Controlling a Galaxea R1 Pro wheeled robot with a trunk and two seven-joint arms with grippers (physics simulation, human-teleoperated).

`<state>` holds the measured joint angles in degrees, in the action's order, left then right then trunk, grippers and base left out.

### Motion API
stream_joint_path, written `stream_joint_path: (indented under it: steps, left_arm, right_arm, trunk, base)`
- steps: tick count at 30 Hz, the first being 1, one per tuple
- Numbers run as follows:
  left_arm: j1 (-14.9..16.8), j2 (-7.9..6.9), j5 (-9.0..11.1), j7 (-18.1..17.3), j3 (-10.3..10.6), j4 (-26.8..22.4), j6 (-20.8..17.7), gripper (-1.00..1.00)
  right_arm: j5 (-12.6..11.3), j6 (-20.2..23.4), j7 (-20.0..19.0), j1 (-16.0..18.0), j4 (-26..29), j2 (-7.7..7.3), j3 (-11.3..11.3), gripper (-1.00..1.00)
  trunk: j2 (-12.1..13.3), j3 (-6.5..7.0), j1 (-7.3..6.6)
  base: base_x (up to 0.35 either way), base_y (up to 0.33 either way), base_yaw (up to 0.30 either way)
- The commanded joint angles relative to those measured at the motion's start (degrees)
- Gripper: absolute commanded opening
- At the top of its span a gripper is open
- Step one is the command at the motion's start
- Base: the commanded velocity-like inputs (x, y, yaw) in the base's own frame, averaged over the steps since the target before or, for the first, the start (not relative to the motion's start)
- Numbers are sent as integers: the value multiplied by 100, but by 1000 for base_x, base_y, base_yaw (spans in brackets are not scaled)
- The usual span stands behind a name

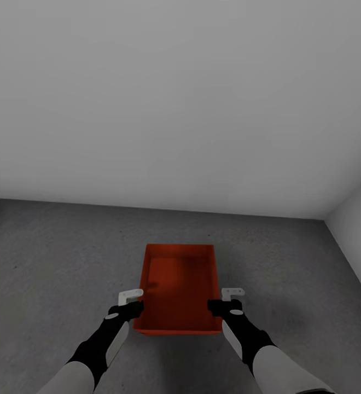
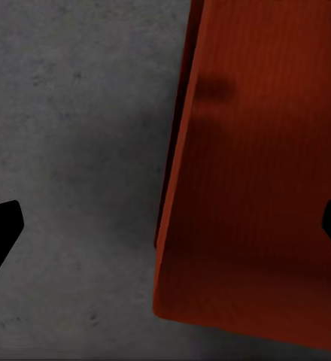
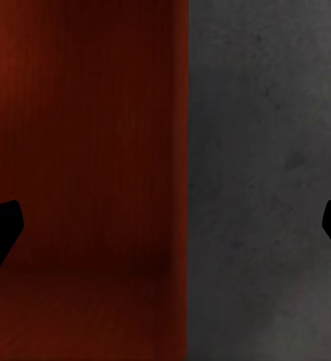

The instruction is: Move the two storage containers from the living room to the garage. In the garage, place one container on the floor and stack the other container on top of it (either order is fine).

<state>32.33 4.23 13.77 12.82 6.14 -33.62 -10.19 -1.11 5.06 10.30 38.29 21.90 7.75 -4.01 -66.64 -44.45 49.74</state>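
An orange-red, ribbed, open-top storage container [image 1: 179,290] sits near the white wall [image 1: 180,98] on grey speckled concrete floor [image 1: 54,262]. Left gripper [image 1: 130,304] and right gripper [image 1: 227,300] straddle its side walls, fingers spread. Placement looks finished; next, probably withdraw.

The orange-red rectangular open-top bin [image 1: 179,290] looks like matt plastic, its inner walls and base finely ribbed in the wrist views. The dark grey floor [image 1: 49,262] reads as rough, speckled concrete with faint mottling. The plain white walls [image 1: 180,98] appear smooth and matt, without texture or gloss.
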Motion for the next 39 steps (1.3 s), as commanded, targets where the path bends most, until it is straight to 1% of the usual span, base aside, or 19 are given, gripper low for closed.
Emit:
stream_joint_path:
  steps: [1,4,8,12,19,22,24,27,31,33,34,37,39]
  left_arm:
    - [1,-5,68,52,40,-12,-24,100]
    - [1,0,91,53,50,-13,-26,100]
    - [2,11,95,59,59,-82,-27,100]
    - [1,15,91,62,43,-349,-23,100]
    - [1,18,80,87,70,-621,-19,100]
    - [1,17,72,231,77,-958,-29,100]
    - [3,17,44,438,82,-1243,-65,100]
    - [2,24,30,648,104,-1472,-172,100]
    - [2,66,30,731,119,-1710,-281,100]
    - [1,142,11,767,125,-1832,-307,100]
    - [1,154,6,772,127,-1858,-311,100]
    - [1,179,-8,786,136,-1940,-321,100]
    - [1,181,-3,785,132,-1957,-323,100]
  right_arm:
    - [-12,46,42,1,36,-5,-42,100]
    - [-9,60,38,0,210,-9,-49,100]
    - [-5,80,34,-1,294,-10,-54,100]
    - [33,110,28,-2,318,-9,-68,100]
    - [80,124,33,-2,329,-9,-75,100]
    - [83,128,33,-2,333,-10,-76,100]
    - [84,132,33,0,338,-10,-85,100]
    - [84,134,33,0,350,-10,-81,100]
    - [64,170,33,2,401,-12,-66,100]
    - [38,202,35,0,468,-15,-58,100]
    - [33,206,38,1,495,-14,-56,100]
    - [12,228,47,1,718,-18,-36,100]
    - [5,293,49,2,879,-48,18,100]
  trunk:
    - [39,15,-22]
    - [159,68,-88]
    - [320,140,-176]
    - [480,212,-264]
    - [761,338,-418]
    - [881,392,-484]
    - [961,427,-528]
    - [1082,481,-593]
    - [1242,553,-681]
    - [1322,589,-725]
    - [1363,607,-747]
    - [1483,661,-813]
    - [1563,697,-857]
  base:
    - [0,0,0]
    - [0,0,0]
    - [0,0,0]
    - [0,0,0]
    - [0,0,0]
    - [0,0,0]
    - [0,0,0]
    - [0,0,0]
    - [0,0,0]
    - [0,0,0]
    - [0,0,0]
    - [0,0,0]
    - [0,0,0]
